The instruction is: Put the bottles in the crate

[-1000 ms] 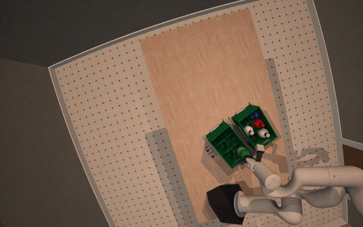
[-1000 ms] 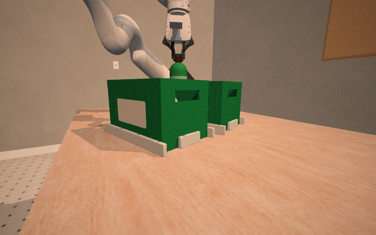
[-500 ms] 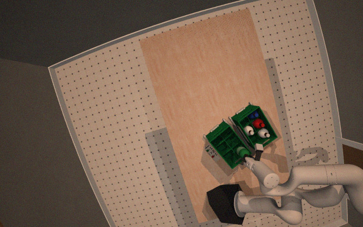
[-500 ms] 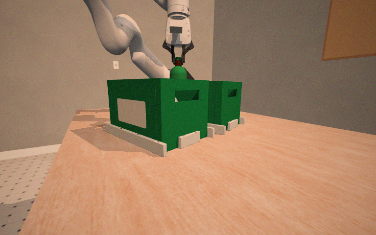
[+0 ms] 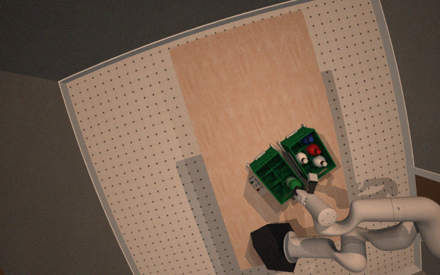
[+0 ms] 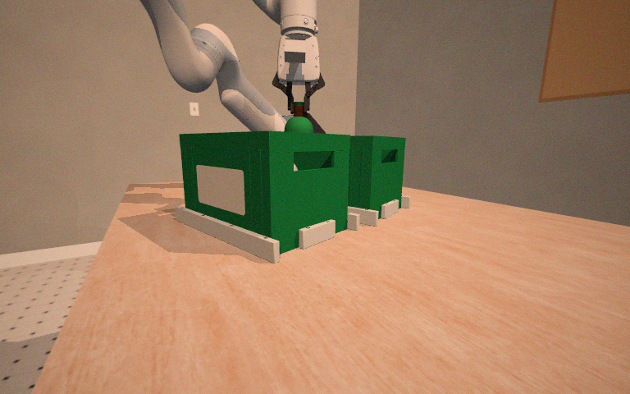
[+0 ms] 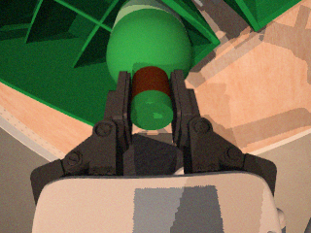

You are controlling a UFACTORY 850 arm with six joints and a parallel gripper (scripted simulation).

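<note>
My gripper (image 6: 298, 107) is shut on the neck of a green bottle (image 6: 298, 124). The bottle stands upright, sunk most of the way into a corner cell of the left green crate (image 5: 274, 175), with only its shoulder above the rim. It also shows in the overhead view (image 5: 293, 183) and in the wrist view (image 7: 150, 49). The gripper shows in the wrist view (image 7: 152, 107) too. The other green crate (image 5: 306, 153) holds a blue bottle (image 5: 306, 139), a red bottle (image 5: 313, 149) and two white bottles (image 5: 302, 157) (image 5: 319, 161). The pick list (image 5: 256, 185) lies beside the left crate; its lines are too small to read.
Pale stop blocks (image 6: 317, 233) edge the crates' feet. A black box (image 5: 272, 246) sits by the arm's base. The crates stand side by side with a narrow gap between them.
</note>
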